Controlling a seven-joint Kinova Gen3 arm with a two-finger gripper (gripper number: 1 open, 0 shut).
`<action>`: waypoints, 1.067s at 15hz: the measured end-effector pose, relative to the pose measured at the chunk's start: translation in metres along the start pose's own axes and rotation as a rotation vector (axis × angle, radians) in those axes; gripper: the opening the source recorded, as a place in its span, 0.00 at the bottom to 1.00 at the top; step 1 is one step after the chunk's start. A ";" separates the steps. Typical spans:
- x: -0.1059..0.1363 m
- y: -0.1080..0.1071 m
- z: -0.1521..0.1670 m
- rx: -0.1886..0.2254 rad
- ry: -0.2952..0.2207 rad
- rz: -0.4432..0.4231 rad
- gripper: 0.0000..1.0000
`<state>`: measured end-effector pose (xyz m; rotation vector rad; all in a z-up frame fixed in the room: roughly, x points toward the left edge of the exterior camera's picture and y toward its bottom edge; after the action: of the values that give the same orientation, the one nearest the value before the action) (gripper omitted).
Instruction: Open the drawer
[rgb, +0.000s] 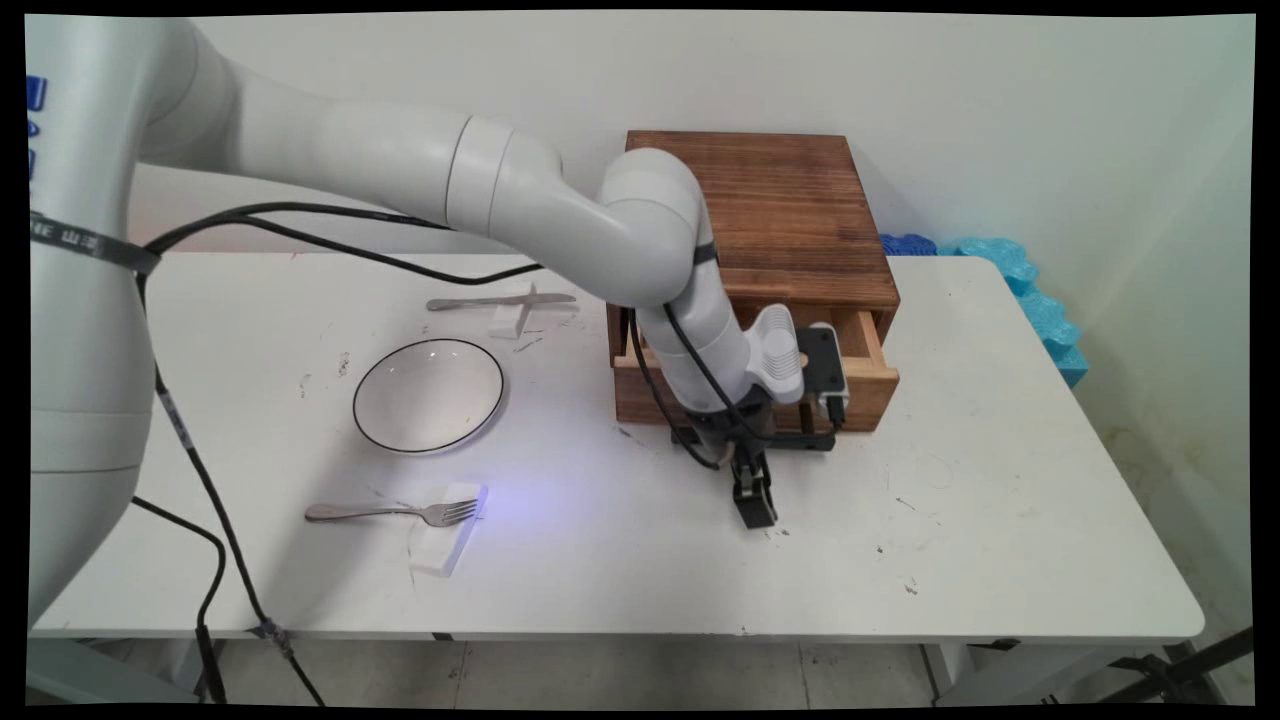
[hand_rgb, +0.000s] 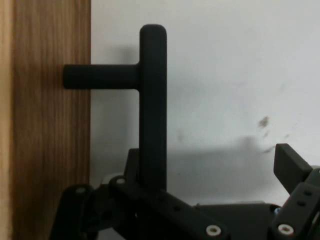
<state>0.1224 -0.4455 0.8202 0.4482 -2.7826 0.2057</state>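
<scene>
Both fingers (hand_rgb: 292, 167) of the gripper (rgb: 757, 512) stand spread, clamping nothing, at the black handle (hand_rgb: 152, 100) of the wooden box's (rgb: 790, 220) part-open drawer (rgb: 868, 388).

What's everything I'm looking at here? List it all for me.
table: one, white, fills the scene
wooden box: one, brown, far side, its drawer pulled partly out
handle: one, black bar, on the drawer front
bowl: one, white with dark rim, left of the box
fork: one, silver, near the bowl, tines on a white block
knife: one, silver, behind the bowl, on a white rest
foam: blue, off the table's far right corner
gripper: one, black, open, beside the handle
</scene>
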 end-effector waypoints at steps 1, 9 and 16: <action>0.000 0.005 -0.001 -0.003 0.000 -0.003 1.00; 0.002 0.049 -0.007 -0.032 -0.001 -0.007 1.00; 0.005 0.084 -0.012 -0.054 0.003 -0.001 1.00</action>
<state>0.0941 -0.3655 0.8253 0.4362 -2.7771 0.1301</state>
